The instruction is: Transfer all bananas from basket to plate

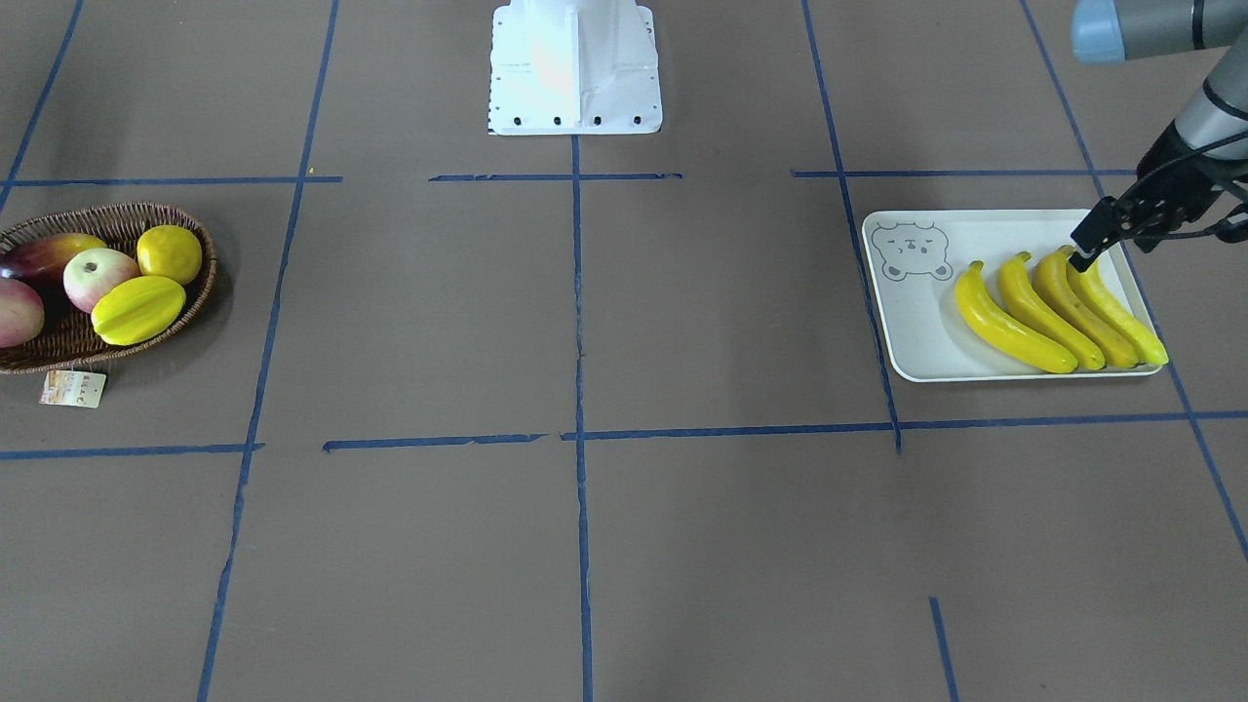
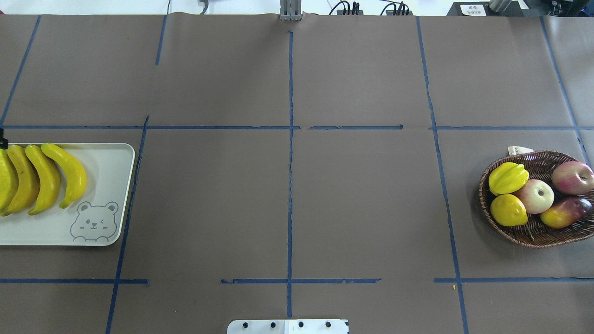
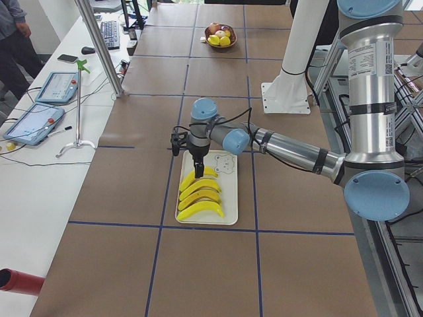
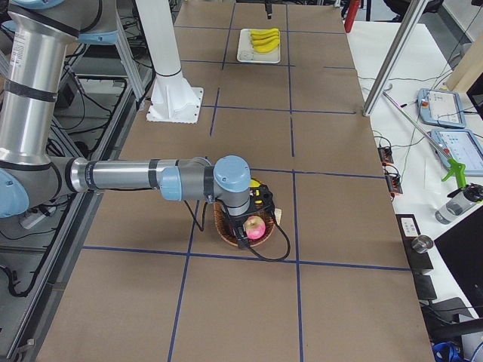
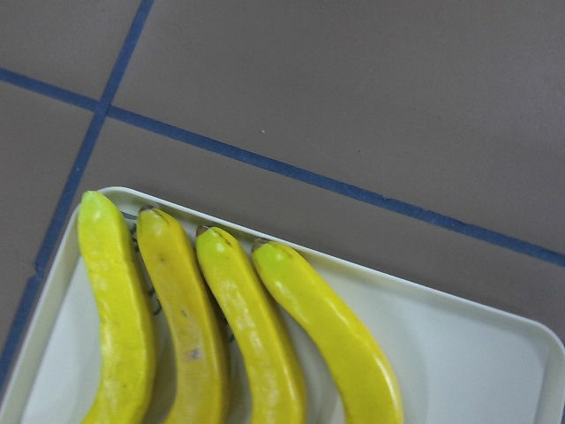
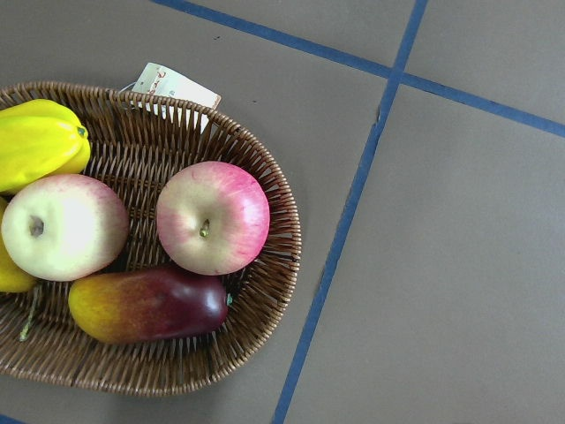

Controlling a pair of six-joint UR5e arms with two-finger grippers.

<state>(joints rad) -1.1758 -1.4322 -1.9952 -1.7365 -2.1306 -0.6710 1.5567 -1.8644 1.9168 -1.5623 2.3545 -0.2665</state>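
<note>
All four bananas (image 1: 1033, 312) lie on the plate (image 1: 912, 331), side by side and touching. Their stems point toward the plate's robot-side edge. They fill the half of the plate away from the bear drawing (image 1: 909, 252), which is uncovered. The darker golden banana is second from the plate's outer edge.

The left pincer (image 1: 1084, 252) hangs well above the stem ends of the two bananas nearest that outer edge. The front view shows only a dark finger tip there and the wrist view shows no fingers, but it is spread, not pressed together. No banana looks lifted off the plate.

The basket (image 1: 58, 341) stands well apart from the plate, at the opposite end of the table. It holds a starfruit (image 1: 138, 309), a lemon (image 1: 169, 253), two apples (image 6: 212, 216) and a red-and-yellow mango (image 6: 146, 305), but no banana in any view. The right pincer (image 4: 241, 232) hovers over the basket, far from the plate. It shows only in the side view, but it is open too.

Judging by this layout, the transfer itself looks complete: four bananas on the plate and none in the basket. What probably remains is for both arms to pull clear. Lifting away is unlikely to nudge the outermost banana, which lies close along the plate's rim.
</note>
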